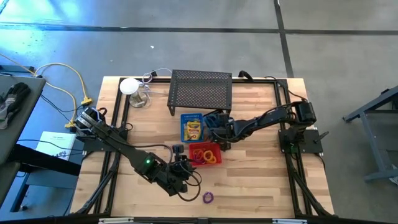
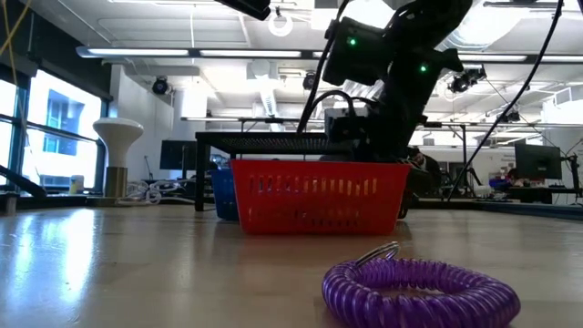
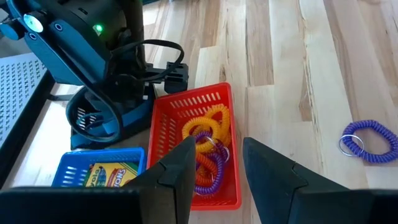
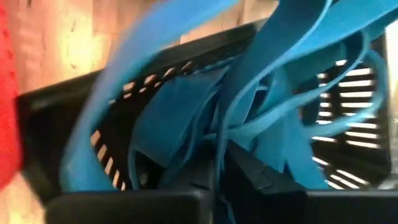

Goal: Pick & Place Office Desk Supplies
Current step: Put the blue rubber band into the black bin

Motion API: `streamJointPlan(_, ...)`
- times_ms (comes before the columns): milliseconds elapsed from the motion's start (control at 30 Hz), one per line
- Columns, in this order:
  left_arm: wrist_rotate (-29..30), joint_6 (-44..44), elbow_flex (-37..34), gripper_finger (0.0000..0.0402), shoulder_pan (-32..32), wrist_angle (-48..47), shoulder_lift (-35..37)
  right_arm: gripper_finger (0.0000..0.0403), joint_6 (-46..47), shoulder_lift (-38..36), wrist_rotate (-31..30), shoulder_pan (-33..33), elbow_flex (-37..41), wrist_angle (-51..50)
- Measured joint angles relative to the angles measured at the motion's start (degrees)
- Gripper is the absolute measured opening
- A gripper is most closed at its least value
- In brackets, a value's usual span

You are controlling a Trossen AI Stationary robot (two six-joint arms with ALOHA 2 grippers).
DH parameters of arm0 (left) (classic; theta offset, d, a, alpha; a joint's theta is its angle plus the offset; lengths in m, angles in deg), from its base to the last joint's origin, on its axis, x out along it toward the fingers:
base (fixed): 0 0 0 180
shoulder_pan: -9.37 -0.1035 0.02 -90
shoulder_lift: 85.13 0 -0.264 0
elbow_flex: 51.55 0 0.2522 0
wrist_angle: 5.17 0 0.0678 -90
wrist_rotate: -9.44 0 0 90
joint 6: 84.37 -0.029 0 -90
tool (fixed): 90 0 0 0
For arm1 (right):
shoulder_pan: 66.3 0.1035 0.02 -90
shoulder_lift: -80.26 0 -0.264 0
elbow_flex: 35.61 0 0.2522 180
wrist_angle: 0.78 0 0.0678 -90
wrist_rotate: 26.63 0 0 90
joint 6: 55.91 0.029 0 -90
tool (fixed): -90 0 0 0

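Note:
My right gripper [image 1: 217,126] reaches down into a black slotted bin [image 4: 351,81] behind the red bin [image 1: 205,154]. It is shut among bluish looped cords [image 4: 186,118] that fill its wrist view. My left gripper [image 3: 217,146] hovers open above the table on the near side of the red bin, with nothing between its fingers. Orange, yellow and purple rings [image 3: 208,140] lie in the red bin. A yellow printed box [image 3: 109,175] lies in the blue bin [image 1: 192,126]. One purple coiled ring [image 1: 208,197] lies flat on the table near the front edge. My right gripper is shut on the bluish cords; a thin strand [image 4: 216,155] runs down between the dark fingers [image 4: 255,177]. The fingers slant down into the black bin from the table's right. The loops stand up around the fingers, slack; blur hides the rest of the hold.
A black mesh rack [image 1: 200,90] stands at the far edge behind the bins. A white round object [image 1: 129,86] and a clear jar [image 1: 140,98] sit at the far left. Bare wood lies around the purple ring [image 2: 419,287] at the near edge.

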Motion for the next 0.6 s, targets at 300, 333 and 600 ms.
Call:
streamJointPlan(300,0.0,1.51,0.0,0.0127,0.0,-0.09,0.0,0.0134,4.42,-0.17,-0.96,0.0,0.0,-0.01)
streamJointPlan(333,-0.02,1.51,0.0,0.0127,0.0,-0.09,0.0,0.0145,4.42,-0.58,-0.95,0.0,0.03,-0.1)
streamJointPlan(600,-0.02,1.51,0.0,0.0127,0.0,-0.39,0.0,0.0168,4.05,-4.51,-2.0,0.77,0.04,-0.2)
